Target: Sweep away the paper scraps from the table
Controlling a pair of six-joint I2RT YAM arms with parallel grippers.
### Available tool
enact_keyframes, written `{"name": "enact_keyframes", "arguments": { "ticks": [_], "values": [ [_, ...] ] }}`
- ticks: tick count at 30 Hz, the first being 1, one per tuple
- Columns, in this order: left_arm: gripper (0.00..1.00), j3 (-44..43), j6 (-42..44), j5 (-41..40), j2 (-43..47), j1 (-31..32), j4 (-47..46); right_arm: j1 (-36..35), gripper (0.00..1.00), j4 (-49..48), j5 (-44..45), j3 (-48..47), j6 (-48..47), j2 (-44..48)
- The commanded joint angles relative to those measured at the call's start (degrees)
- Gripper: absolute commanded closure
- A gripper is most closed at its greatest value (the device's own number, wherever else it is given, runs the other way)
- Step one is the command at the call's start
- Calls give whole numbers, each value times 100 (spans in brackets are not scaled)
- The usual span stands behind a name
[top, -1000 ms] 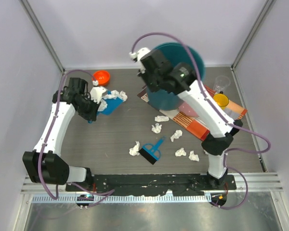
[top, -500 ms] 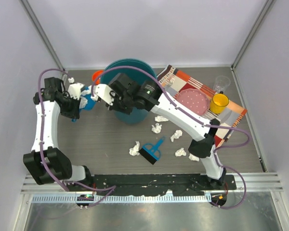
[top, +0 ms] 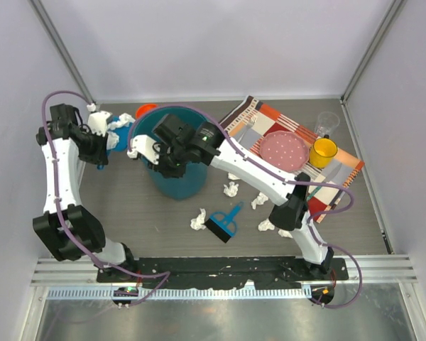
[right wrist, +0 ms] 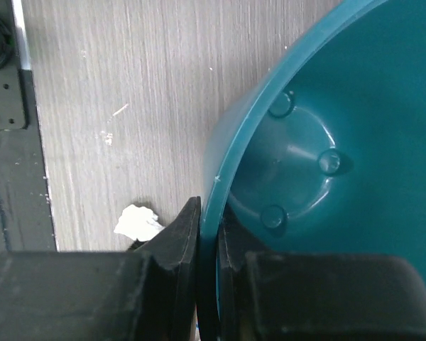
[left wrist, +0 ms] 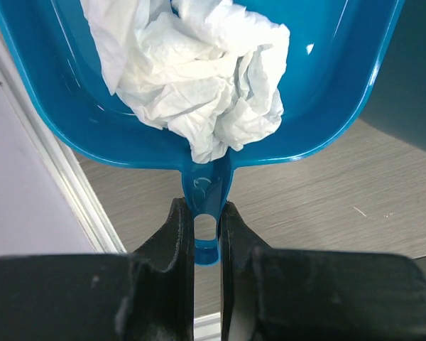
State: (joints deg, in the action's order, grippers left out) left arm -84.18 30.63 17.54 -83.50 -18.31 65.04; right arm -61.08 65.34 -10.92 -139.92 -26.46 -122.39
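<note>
My left gripper [top: 101, 145] is shut on the handle of the blue dustpan [top: 121, 135], held at the far left beside the wall. In the left wrist view [left wrist: 206, 234] the dustpan [left wrist: 326, 106] carries a heap of white paper scraps [left wrist: 199, 78]. My right gripper [top: 148, 153] is shut on the rim of a teal bin [top: 177, 160] next to the dustpan; its jaws [right wrist: 209, 234] pinch the bin wall [right wrist: 298, 142]. Several paper scraps lie on the table [top: 128, 206], among them one wad [top: 231, 188], another [top: 198, 220] and a third [top: 266, 225].
A blue hand brush [top: 224, 224] lies front centre among the scraps. An orange bowl [top: 148, 110] sits at the back left. The striped placemat [top: 341, 170] at the right holds a pink plate [top: 282, 149] and a yellow cup [top: 324, 151], with a clear glass [top: 327, 123] just behind it.
My right arm has carried the teal bin from the back centre leftward and down beside the dustpan. My left arm has drawn the loaded dustpan left toward the wall.
</note>
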Motion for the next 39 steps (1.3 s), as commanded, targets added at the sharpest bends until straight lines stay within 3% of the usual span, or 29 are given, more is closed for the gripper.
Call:
{"name": "enact_keyframes", "arguments": {
  "ticks": [1, 5, 6, 8, 9, 10, 15, 21, 30, 33, 39],
  "values": [
    [100, -765, -5, 171, -148, -24, 272, -71, 99, -399, -25, -238, -228, -66],
    [100, -1056, 4, 109, -219, -24, 343, -141, 98, -399, 142, -177, -281, -136],
    [100, -1100, 13, 92, -228, -24, 361, -159, 93, -417, 195, -176, -281, -136],
    [100, -1293, 30, 92, -289, -24, 492, -176, 75, -504, 344, -159, -220, -127],
    [100, -1363, 48, 92, -324, -24, 536, -185, 55, -540, 379, -159, -211, -101],
    [100, -1521, 74, 92, -342, -24, 597, -185, 47, -575, 389, -159, -202, -66],
    [100, -2013, 171, 83, -491, -24, 932, -194, 25, -1417, 503, 473, 88, 539],
    [100, -2610, 233, 197, -640, -24, 1370, -194, 16, -2201, 661, 1002, 580, 1120],
    [100, -3446, 268, 259, -843, 151, 1837, -194, 16, -2903, 195, 1387, 1265, 2050],
    [100, -3544, 294, 206, -747, 415, 1925, -185, 15, -3115, 659, 1826, 1537, 2498],
    [100, -3553, 321, -356, -386, 1414, 2048, -124, 15, -3440, 3040, 3021, 2627, 3623]
  ]
}}
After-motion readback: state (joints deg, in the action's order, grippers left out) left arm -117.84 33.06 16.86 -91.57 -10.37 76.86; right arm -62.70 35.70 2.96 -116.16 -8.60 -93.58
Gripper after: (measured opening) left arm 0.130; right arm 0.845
